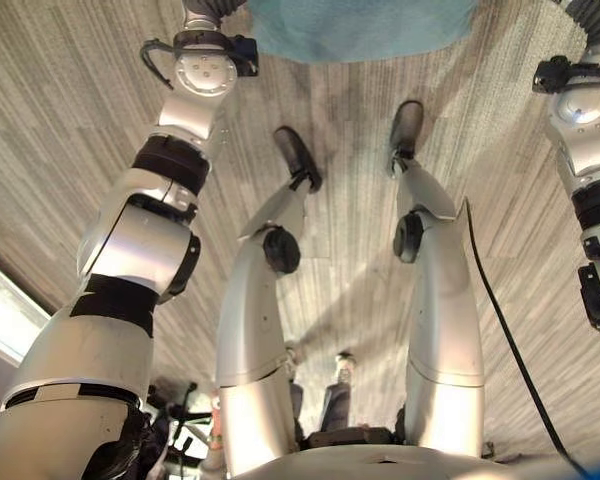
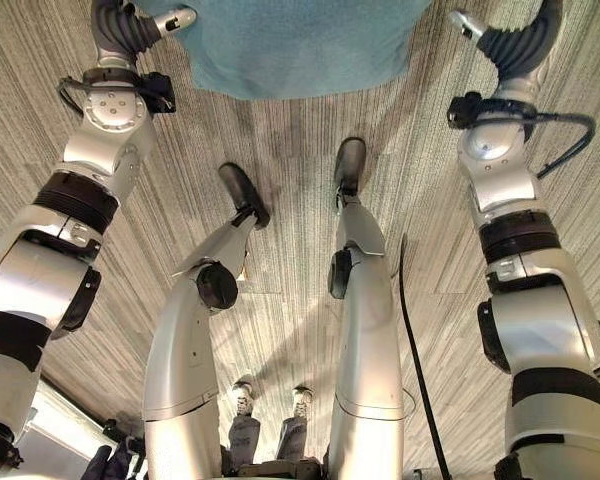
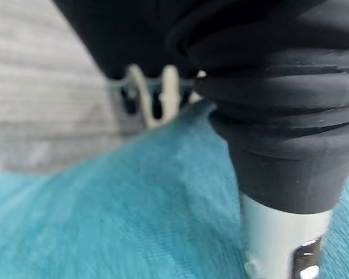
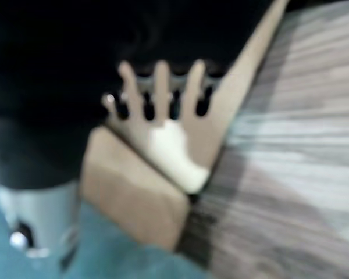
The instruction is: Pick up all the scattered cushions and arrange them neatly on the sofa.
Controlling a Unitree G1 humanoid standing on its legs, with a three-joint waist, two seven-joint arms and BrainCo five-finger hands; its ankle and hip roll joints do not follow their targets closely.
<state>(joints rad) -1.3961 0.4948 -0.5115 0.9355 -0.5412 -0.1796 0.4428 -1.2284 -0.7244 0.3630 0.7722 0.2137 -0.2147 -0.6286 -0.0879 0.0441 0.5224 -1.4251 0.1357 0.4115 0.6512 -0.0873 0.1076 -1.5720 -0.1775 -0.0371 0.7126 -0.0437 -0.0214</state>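
Note:
A teal cushion (image 2: 300,45) hangs above the floor at the far edge of the eye views, between my two hands. My left hand (image 2: 130,25) is at its left side. In the left wrist view the cushion (image 3: 134,209) lies between the thumb (image 3: 279,244), which rests on its face, and the fingers (image 3: 154,96), which pass behind its edge. My right hand (image 2: 510,40) is at the cushion's right side. There the fingers (image 4: 160,93) are straight and spread, and a corner of the cushion (image 4: 116,256) shows beside the thumb.
Striped grey-brown carpet (image 1: 70,110) lies below. A person's shoes (image 2: 270,398) and legs show behind me. A pale panel (image 1: 0,315) sits low on the left. A tan, wood-coloured piece (image 4: 134,203) lies close under the right hand's fingers.

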